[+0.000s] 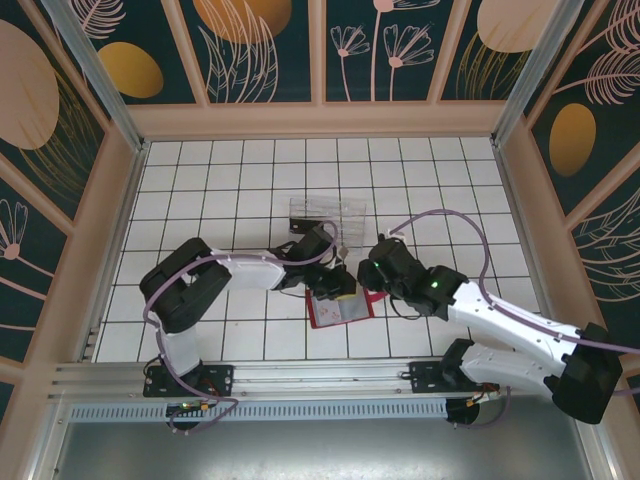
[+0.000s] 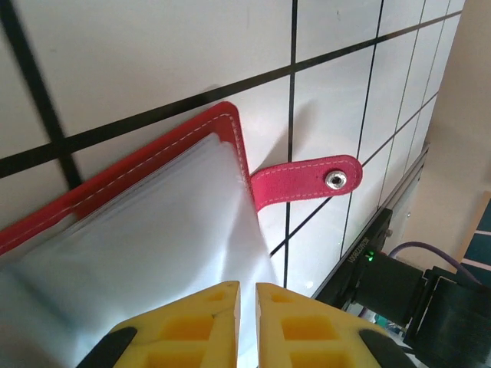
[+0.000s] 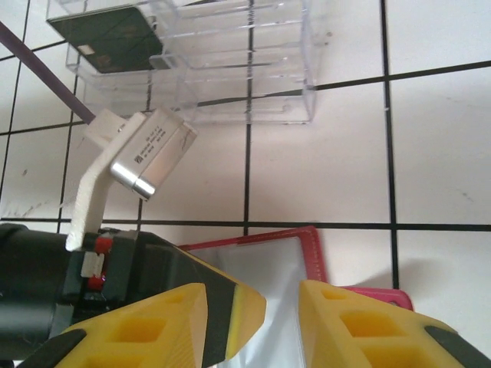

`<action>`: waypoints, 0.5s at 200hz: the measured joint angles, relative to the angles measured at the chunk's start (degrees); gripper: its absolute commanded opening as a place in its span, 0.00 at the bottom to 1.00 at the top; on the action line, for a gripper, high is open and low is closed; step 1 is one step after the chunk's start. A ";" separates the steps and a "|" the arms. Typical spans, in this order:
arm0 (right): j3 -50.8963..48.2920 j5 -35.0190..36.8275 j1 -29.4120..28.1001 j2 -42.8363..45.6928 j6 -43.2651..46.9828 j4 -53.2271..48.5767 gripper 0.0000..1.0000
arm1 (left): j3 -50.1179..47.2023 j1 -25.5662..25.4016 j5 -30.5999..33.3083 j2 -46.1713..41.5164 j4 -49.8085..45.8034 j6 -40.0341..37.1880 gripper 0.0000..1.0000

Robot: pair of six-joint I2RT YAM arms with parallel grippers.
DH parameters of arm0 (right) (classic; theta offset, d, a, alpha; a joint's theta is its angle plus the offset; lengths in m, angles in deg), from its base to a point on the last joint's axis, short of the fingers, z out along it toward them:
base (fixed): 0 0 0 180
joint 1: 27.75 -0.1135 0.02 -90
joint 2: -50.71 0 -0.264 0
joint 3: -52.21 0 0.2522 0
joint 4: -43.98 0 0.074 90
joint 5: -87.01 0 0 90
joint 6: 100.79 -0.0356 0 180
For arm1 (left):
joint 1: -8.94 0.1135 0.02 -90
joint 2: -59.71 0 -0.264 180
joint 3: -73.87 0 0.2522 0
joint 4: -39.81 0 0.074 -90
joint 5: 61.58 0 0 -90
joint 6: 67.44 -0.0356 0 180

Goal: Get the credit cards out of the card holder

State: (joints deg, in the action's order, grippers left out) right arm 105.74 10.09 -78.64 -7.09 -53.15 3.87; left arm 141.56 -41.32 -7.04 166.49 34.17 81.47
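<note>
Open card holder [image 1: 341, 309] lies on the tiles at 6 o'clock of the clear ridged tray [image 1: 328, 214]. L gripper [image 2: 246, 297]: fingers all but closed, tips above the holder's clear sleeve, still moving; can't tell if anything's pinched. Snap tab [image 2: 307, 180] sticks out at 3 o'clock. R gripper [image 3: 255, 303]: jaws apart, empty, over the sleeve's edge, likely lining up for a card. One dark credit card [image 3: 107, 34] sits in the tray's 9 o'clock side.
</note>
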 measured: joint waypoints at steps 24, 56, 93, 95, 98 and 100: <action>-0.74 -0.07 1.01 0.57 0.02 -0.52 0.38 | 1.44 -1.11 0.17 2.25 -1.29 -0.22 0.16; -1.49 -0.63 1.44 0.55 0.07 -0.72 0.38 | 4.52 -2.19 2.64 4.37 -5.53 -1.86 0.17; -2.23 -1.64 2.43 0.52 0.50 -0.70 0.38 | 8.74 -3.13 7.41 4.94 -12.46 -5.57 0.18; -2.23 -1.68 2.49 0.52 0.50 -0.70 0.38 | 8.85 -3.15 7.63 4.94 -12.68 -5.70 0.18; -2.23 -1.79 2.54 0.52 0.52 -0.70 0.38 | 9.03 -3.19 7.96 4.94 -13.05 -5.90 0.18; -2.23 -1.86 2.60 0.52 0.55 -0.68 0.38 | 9.11 -3.23 8.22 4.92 -13.29 -6.12 0.18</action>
State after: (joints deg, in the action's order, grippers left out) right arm 103.51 8.24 -76.04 -6.57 -52.61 3.20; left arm 150.68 -44.56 1.18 171.41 20.88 75.35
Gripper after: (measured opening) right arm 0.376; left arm 0.182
